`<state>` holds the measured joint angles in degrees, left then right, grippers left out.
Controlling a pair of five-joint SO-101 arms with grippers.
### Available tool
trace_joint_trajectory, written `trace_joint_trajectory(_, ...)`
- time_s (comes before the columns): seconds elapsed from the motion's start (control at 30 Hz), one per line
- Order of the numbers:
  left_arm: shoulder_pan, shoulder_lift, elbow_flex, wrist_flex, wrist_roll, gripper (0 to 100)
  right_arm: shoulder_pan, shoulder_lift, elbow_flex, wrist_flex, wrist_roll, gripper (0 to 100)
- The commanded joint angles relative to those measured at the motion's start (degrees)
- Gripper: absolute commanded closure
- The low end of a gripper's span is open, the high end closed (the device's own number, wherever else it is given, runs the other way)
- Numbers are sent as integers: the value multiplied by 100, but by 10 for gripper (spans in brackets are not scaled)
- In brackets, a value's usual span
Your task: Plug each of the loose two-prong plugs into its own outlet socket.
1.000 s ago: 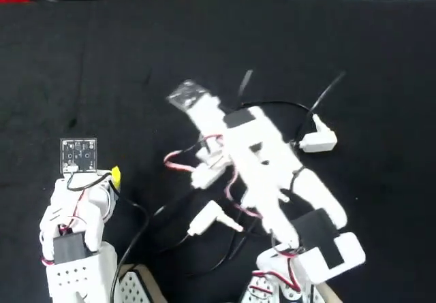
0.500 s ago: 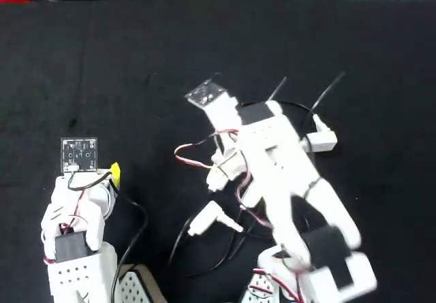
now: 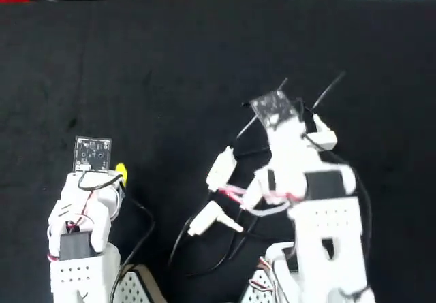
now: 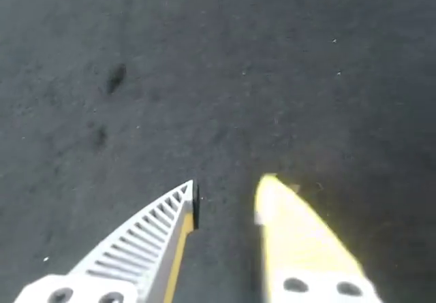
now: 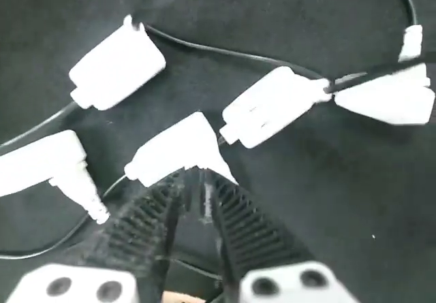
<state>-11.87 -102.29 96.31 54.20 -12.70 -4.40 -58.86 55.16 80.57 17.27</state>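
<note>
Right claw (image 5: 199, 173): jaws almost closed, with a thin slit between them. The tips hang above the edge of the angled plug (image 5: 174, 150). A grip on it cannot be confirmed.

Other items lie loose on the black table (image 3: 170, 58), placed here relative to the angled plug:
- A blocky plug (image 5: 116, 65) and a ribbed plug (image 5: 269, 109) lie just beyond it.
- A long-nosed plug (image 5: 41, 163) lies close beside it.
- A tapered plug (image 5: 388, 95) lies farther off, past the ribbed plug.
- Black cables (image 5: 225, 54) run among them.

Left claw (image 4: 228, 188): jaws partly open, one white and one yellow, with nothing held between them. It sits over the table surface, well apart from the angled plug.
</note>
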Motion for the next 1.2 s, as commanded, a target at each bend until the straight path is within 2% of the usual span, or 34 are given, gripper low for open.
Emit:
trace_joint_trajectory(0.0, 66, -35, 101, -123, -26, 942, 132, -1095, 866, -484, -35, 977)
trace_joint_trajectory(0.1, 13, -18, 110, -53, -26, 930, 149, -2044, 1701, -1257, -35, 980)
trace_joint_trajectory(0.37, 13, -35, 110, 993, -26, 930, 123, -4971, 3380, -1354, -35, 980)
trace_joint_trajectory(0.53, -13, -35, 110, 1609, -26, 931, 141, -4655, 4127, -1565, -79, 980)
trace_joint_trajectory(0.77, -848, -35, 110, 1793, -26, 928, 220, -4655, 4145, -774, -35, 980)
trace_joint_trajectory(0.87, -1112, -35, 110, 1793, -18, 930, 677, -4655, 4145, -756, -35, 980)
trace_joint_trajectory(1.03, -1200, -35, 110, 1793, -18, 931, 1855, -4655, 4145, -774, -35, 979)
trace_joint_trajectory(1.17, -1200, -35, 110, 1793, -18, 931, 2207, -4655, 4145, -747, -79, 980)
